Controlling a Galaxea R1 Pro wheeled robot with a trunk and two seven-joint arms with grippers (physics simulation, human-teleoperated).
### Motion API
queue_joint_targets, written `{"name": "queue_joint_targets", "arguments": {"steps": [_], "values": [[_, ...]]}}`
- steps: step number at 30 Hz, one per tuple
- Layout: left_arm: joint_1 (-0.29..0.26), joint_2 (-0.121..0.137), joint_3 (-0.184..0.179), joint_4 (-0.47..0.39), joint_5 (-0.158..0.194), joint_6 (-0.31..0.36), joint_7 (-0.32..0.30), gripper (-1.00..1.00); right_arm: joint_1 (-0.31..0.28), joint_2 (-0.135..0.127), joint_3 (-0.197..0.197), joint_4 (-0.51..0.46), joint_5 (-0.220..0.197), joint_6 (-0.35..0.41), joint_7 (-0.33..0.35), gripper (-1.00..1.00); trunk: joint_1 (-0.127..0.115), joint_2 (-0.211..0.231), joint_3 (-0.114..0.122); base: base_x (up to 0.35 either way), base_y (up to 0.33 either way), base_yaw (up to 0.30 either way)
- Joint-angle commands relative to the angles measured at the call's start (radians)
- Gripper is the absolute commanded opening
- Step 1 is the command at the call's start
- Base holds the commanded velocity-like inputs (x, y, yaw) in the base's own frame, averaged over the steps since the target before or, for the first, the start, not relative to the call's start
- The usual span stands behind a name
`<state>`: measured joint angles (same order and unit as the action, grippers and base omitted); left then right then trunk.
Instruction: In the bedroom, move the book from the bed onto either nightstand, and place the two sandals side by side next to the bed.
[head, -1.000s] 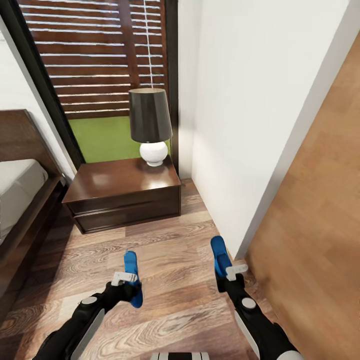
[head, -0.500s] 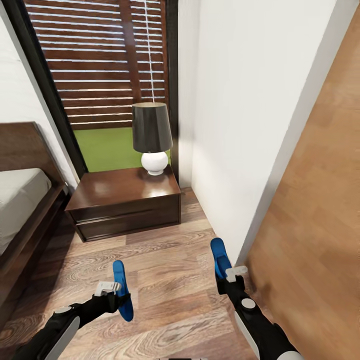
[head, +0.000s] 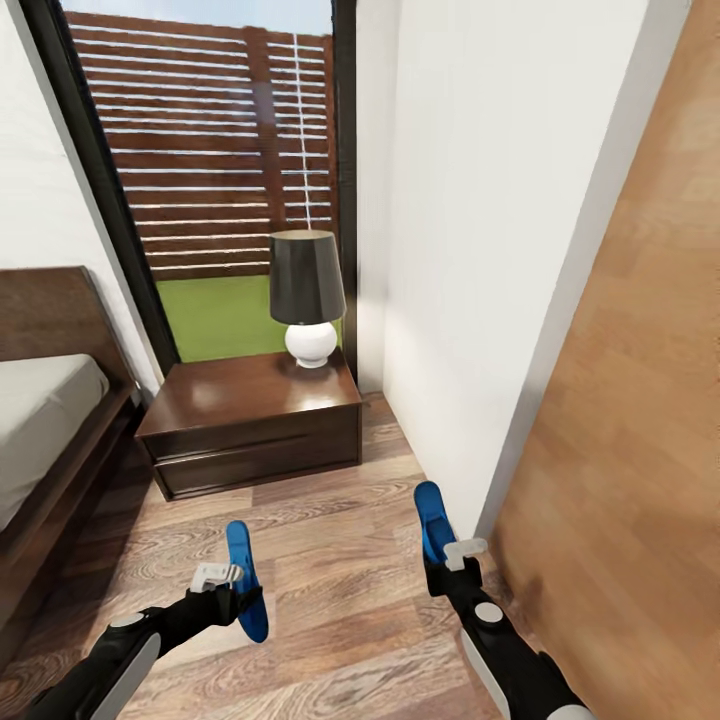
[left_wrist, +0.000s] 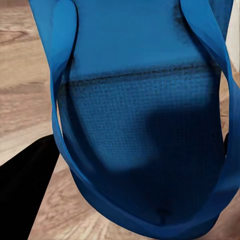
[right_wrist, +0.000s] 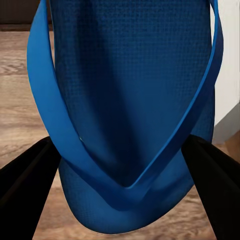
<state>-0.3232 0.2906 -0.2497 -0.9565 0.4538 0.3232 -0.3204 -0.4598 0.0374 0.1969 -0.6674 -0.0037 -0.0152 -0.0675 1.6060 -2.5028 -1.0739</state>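
Head view looks down on a low glossy dark-brown wooden nightstand with two wide drawers, standing against a tall dark-framed window that gives onto grass and a slatted fence. One lamp, with a dark shade and a round white base, sits on the nightstand's top near its back corner on the white-wall side. On the nightstand's other side is the corner of the wide low bed, with its dark brown frame and light grey mattress. Nearer the robot than the nightstand, above the brown wood-plank floor, two bright blue narrow sandals are held well apart, one in each gripper: the left gripper is clamped on the left sandal, and the right gripper is clamped on the right sandal, which is close to the white wall. Each wrist view adds what the head view lacks: the woven sole and V-shaped straps of the left sandal and the right sandal, with black fingers pressed at either edge.
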Motion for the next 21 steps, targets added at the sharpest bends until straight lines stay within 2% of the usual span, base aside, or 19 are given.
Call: {"name": "queue_joint_targets", "arguments": {"steps": [1,11,21], "values": [[0.000,0.000,-0.002,-0.001,0.009,0.007,0.001,-1.00,0.000,0.000,0.004,0.002,-0.001,-0.002,-0.006,-1.00,0.000,0.000,-0.001,0.000,0.000,0.000],[0.000,-0.011,-0.003,0.006,0.010,0.005,0.005,-1.00,0.000,0.000,0.004,0.003,0.000,-0.002,-0.006,-1.00,0.000,0.000,-0.001,0.000,0.000,0.000],[0.000,-0.016,-0.003,0.026,0.009,0.005,0.005,-1.00,0.000,0.001,0.003,0.014,-0.001,-0.002,-0.007,-1.00,-0.005,0.002,0.038,0.000,0.000,0.000]]}}
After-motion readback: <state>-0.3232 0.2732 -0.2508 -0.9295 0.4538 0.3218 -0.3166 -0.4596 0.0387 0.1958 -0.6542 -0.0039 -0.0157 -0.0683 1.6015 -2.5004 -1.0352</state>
